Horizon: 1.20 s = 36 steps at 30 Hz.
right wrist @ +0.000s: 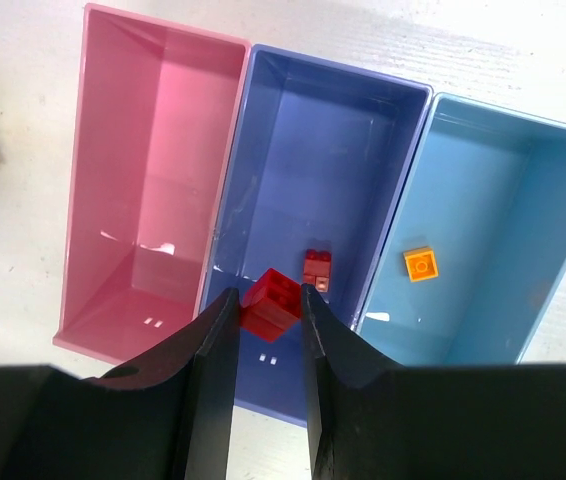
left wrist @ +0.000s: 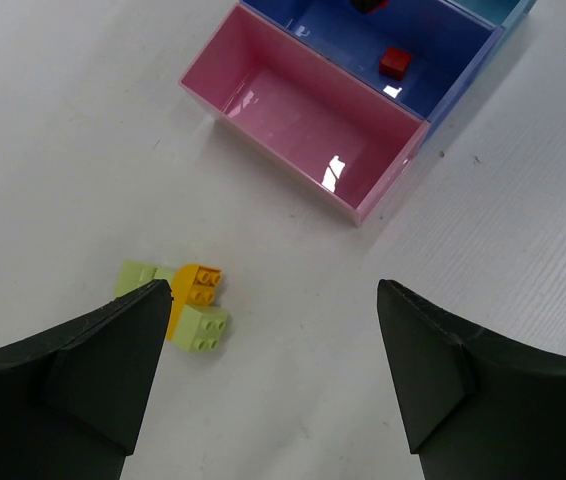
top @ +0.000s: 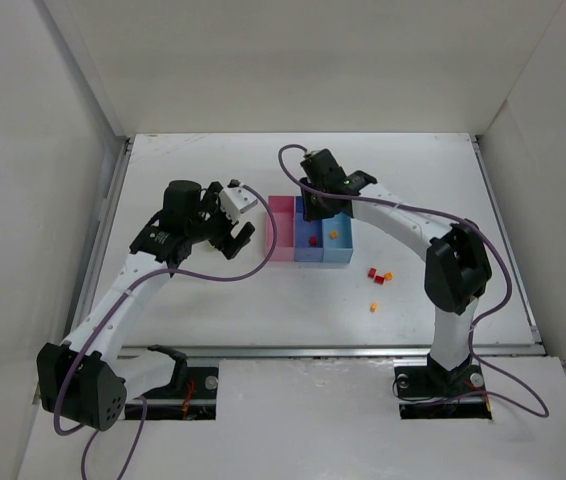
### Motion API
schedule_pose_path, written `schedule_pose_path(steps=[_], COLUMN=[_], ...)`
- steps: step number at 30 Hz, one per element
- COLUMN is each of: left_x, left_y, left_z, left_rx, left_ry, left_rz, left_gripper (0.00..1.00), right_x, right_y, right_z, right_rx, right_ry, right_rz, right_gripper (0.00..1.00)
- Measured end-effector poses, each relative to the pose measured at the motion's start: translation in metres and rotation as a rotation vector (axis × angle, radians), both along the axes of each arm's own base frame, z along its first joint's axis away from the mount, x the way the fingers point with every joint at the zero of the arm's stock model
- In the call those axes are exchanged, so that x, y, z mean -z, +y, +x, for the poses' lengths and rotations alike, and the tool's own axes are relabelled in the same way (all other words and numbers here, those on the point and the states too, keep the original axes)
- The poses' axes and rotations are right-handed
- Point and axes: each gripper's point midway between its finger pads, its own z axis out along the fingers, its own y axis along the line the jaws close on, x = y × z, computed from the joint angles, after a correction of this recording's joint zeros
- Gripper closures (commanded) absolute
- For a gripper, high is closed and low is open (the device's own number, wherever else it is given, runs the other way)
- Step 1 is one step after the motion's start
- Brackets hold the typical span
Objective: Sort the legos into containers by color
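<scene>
Between the narrow-set fingers of the right end effector [right wrist: 266, 300] sits a small red plastic brick [right wrist: 273, 298], pinched and held over the near end of the blue-violet rectangular plastic bin [right wrist: 363, 140]. Just past the tips, on that bin's floor, lies a second red brick [right wrist: 316, 268]. Right of this end effector, the light blue plastic bin [right wrist: 523, 180] holds one orange square brick [right wrist: 421, 264]. Left of it stands the pink plastic bin [right wrist: 123, 150]. The three bins are joined in a row on the white bench [top: 213, 300].

The left end effector [left wrist: 275, 290] is spread wide and empty above the bench. By its finger on the wrist view's left edge is a cluster: an orange studded brick [left wrist: 199, 285] with a yellow-green brick [left wrist: 203, 330] and another yellow-green brick [left wrist: 138, 277] against it. The finger does not touch them. The pink bin lies ahead of the tips, apart from them.

In the top view, off to the right end effector's right and nearer the arm bases, are two loose red bricks [top: 372, 272] just beside a loose orange brick [top: 388, 276], and a lone orange brick [top: 373, 306] closer in.
</scene>
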Motion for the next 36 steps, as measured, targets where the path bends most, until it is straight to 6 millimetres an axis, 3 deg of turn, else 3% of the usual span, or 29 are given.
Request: schedule_pose_path(steps=[20, 21, 22, 25, 28, 31, 36], left_x=[0.0045, 0.0045, 0.0046, 0.0053, 0.0053, 0.0053, 0.0088], left_y=[0.0006, 0.0004, 0.0006, 0.0007, 0.0006, 0.0008, 0.0042], left_z=[-0.0014, -0.0014, -0.0013, -0.0016, -0.0016, -0.0015, 0.0003], left_rx=[-0.002, -0.002, -0.002, -0.002, -0.002, -0.003, -0.027], left_ry=[0.01, 0.01, 0.01, 0.012, 0.012, 0.011, 0.012], left_rz=[0.002, 0.002, 0.002, 0.003, 0.003, 0.003, 0.012], left_gripper=[0.17, 0.17, 0.17, 0.17, 0.17, 0.17, 0.05], right_x=[-0.0002, 0.0007, 0.0018, 0.0047, 0.0053, 0.0042, 0.0032], right_y=[0.0007, 0.0007, 0.0007, 0.0011, 0.0019, 0.002, 0.0008], right_z=[0.001, 0.0011, 0.0011, 0.0016, 0.0028, 0.0032, 0.003], right_rx=[-0.003, -0.003, -0.002, -0.001, -0.005, -0.006, -0.005], right_ry=[-0.002, 0.0, 0.002, 0.008, 0.009, 0.007, 0.008], right_rz=[-0.001, -0.002, -0.004, -0.008, -0.011, -0.012, -0.018], right_gripper=[0.98, 0.95, 0.84, 0.23, 0.14, 0.12, 0.12])
